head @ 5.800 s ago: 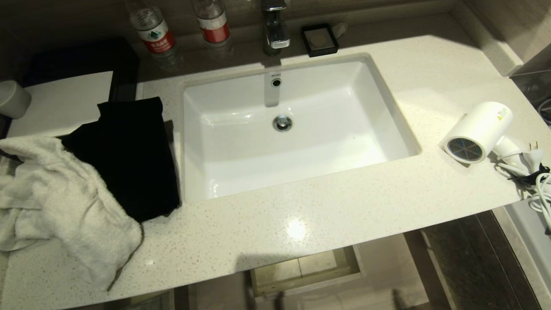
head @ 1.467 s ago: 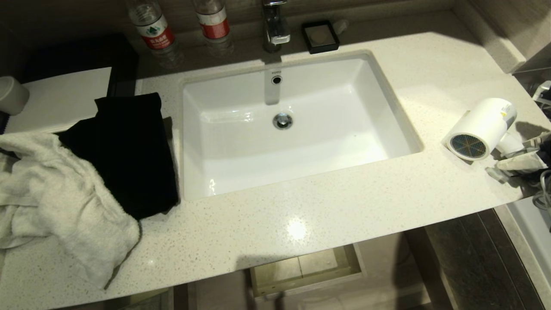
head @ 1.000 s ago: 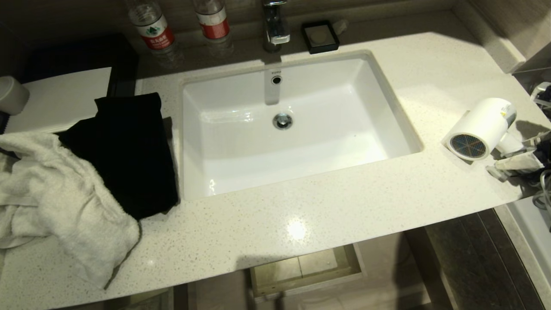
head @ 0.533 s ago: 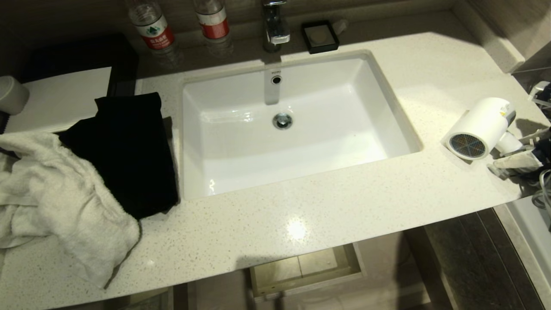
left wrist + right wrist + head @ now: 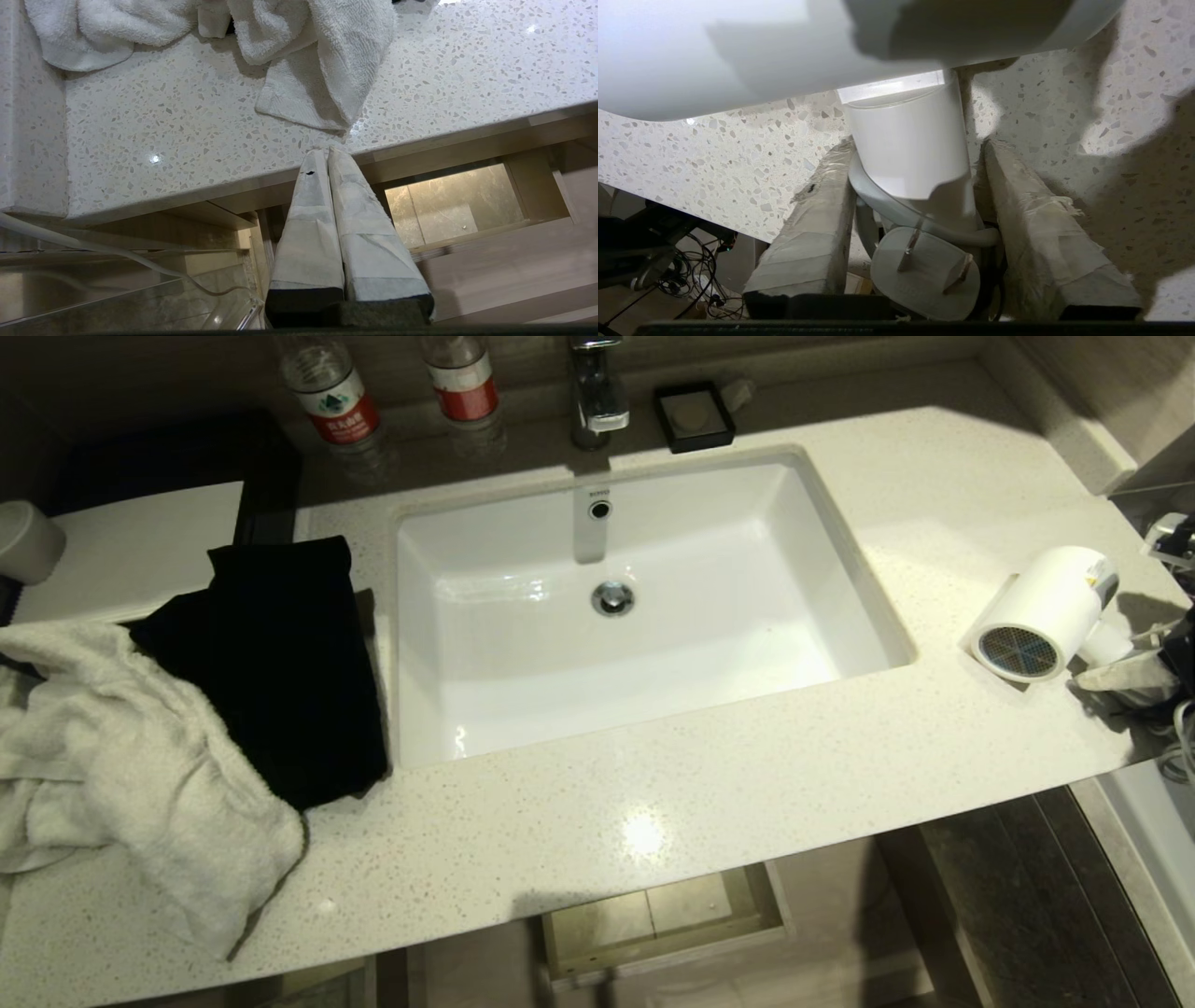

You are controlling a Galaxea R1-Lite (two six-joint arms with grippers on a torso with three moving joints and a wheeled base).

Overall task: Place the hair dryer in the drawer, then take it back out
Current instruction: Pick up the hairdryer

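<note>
A pale speckled stone counter (image 5: 747,784) with a white rectangular sink (image 5: 523,653) fills the bathroom scene, a crumpled white towel (image 5: 140,775) and black cloth (image 5: 280,672) lying at its left, and below its front edge the light wood-grain drawer (image 5: 663,919) stands pulled out. The small white hair dryer (image 5: 1041,611) lies on its side near the counter's right end, barrel slanting from far-right to near-left, dark mesh grille toward the sink. The right gripper (image 5: 915,168) has its taped fingers (image 5: 817,233) partly apart, straddling the dryer's short handle (cord and plug between them); the left gripper (image 5: 322,156), closed and empty, hangs before the counter's front edge.
</note>
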